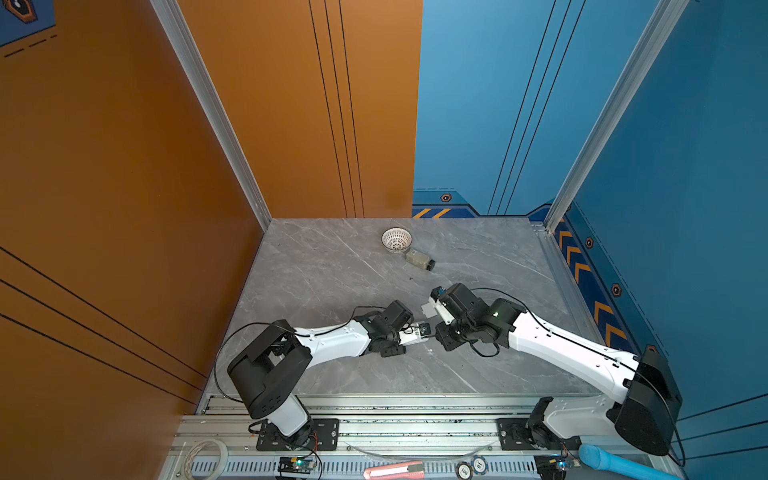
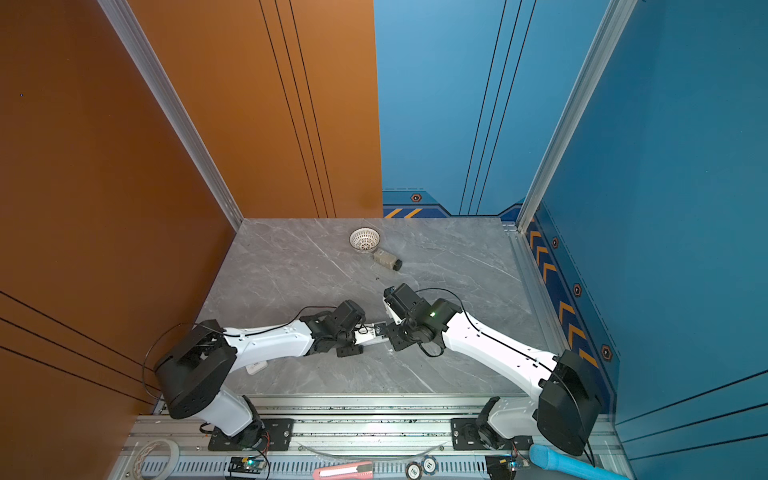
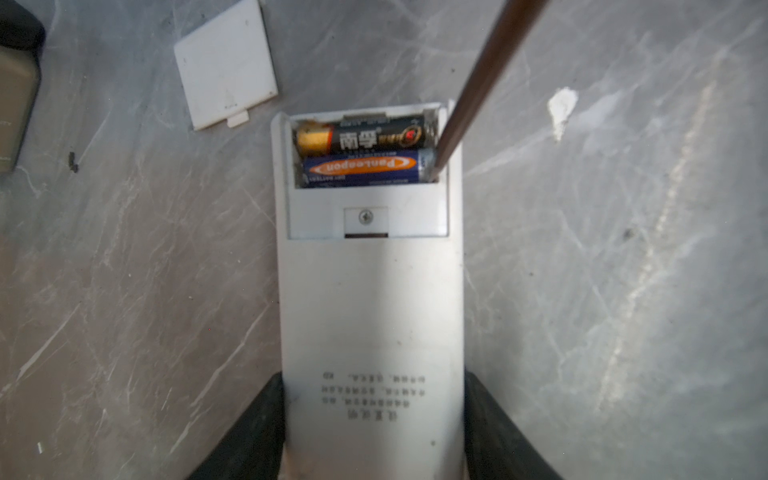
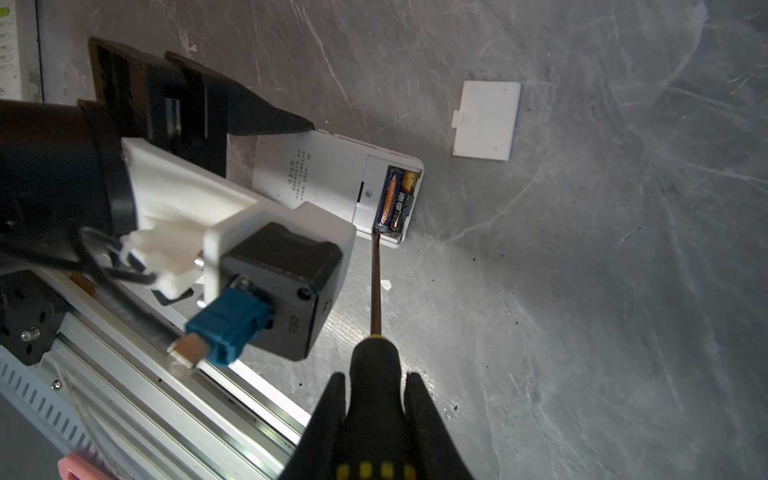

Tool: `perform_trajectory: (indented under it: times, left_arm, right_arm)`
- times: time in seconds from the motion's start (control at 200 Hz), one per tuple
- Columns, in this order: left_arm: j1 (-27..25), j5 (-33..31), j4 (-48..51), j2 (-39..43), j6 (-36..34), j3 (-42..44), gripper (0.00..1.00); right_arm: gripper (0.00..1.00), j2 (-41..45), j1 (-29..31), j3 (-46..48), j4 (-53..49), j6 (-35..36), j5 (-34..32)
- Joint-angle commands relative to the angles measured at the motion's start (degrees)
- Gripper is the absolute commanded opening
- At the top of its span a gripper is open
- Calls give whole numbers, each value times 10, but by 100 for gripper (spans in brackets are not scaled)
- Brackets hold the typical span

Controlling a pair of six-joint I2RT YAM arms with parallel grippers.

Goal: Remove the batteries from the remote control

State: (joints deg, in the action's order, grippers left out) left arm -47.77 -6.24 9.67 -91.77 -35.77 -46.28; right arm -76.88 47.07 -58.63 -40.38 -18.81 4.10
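The blue-and-orange battery (image 3: 361, 168) and the black-and-gold battery (image 3: 365, 137) lie side by side, long axes crosswise, in the open bay of the remote control (image 3: 370, 311), which the left claw (image 3: 374, 386) clamps by its sides on the bench (image 3: 623, 291), while the screwdriver (image 4: 377, 282), gripped in the right claw (image 4: 376, 378), has its tip at the blue one's end.
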Motion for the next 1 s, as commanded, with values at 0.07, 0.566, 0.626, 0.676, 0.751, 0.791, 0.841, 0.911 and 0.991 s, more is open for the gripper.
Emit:
perform_trajectory:
  times: [0.07,0.566,0.626,0.676,0.751,0.791,0.841,0.911,0.991]
  left_arm:
    - [-4,-11,41,-17,-7,20,0]
    - [-10,-18,35,-14,-9,25,0]
    - [-10,-18,36,-14,-9,25,0]
    - [-10,-17,36,-14,-9,25,0]
    - [-10,-13,39,-13,-11,25,0]
    - [-10,-10,39,-12,-11,26,0]
    - [-9,-5,43,-10,-11,25,0]
    - [-5,8,54,-7,-15,22,0]
    - [3,33,71,-4,-18,16,0]
  right_arm:
    - [0,-8,-8,7,-9,21,1]
    - [0,-59,-6,-38,-63,70,4]
    - [0,-64,1,-41,-57,63,-4]
    - [0,-64,12,-35,-40,49,-13]
    - [0,-61,37,-8,3,16,-39]
    - [0,-53,51,14,34,-6,-60]
    - [0,-39,70,42,76,-32,-87]
    - [0,-20,98,72,116,-58,-145]
    - [0,2,131,108,155,-87,-221]
